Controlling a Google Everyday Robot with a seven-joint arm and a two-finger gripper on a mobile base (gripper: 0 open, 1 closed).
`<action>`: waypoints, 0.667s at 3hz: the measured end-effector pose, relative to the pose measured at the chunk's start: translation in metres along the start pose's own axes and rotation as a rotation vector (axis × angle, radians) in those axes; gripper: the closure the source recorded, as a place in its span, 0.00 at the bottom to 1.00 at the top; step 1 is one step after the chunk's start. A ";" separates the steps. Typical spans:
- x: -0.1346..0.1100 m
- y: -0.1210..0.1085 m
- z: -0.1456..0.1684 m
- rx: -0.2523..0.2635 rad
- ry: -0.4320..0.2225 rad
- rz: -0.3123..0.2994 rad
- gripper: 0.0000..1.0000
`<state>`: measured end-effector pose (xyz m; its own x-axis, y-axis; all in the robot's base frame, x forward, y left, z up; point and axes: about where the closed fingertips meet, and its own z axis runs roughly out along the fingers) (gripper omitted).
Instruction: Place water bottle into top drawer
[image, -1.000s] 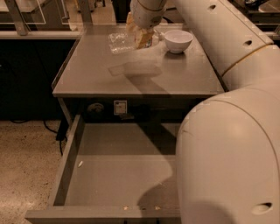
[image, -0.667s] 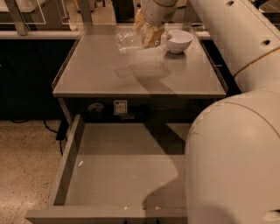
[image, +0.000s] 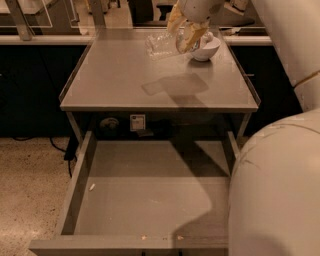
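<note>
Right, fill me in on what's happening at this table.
The robot's gripper is shut on the water bottle and holds it on its side in the air above the far end of the table, right next to a white bowl. The bottle's shadow falls on the tabletop beneath it. Below the table, the top drawer stands pulled open. The bottle is not yet in it.

White bowl (image: 207, 50) on grey tabletop (image: 120, 75), far-right corner, w/ claw (image: 183, 34) just left.
</note>
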<state>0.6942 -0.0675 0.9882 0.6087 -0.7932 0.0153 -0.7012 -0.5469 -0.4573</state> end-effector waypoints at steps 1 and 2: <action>0.000 0.002 -0.003 -0.002 -0.004 -0.026 1.00; 0.001 0.021 -0.024 -0.014 -0.003 -0.054 1.00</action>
<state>0.6710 -0.0866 0.9995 0.6473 -0.7614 0.0369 -0.6720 -0.5929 -0.4437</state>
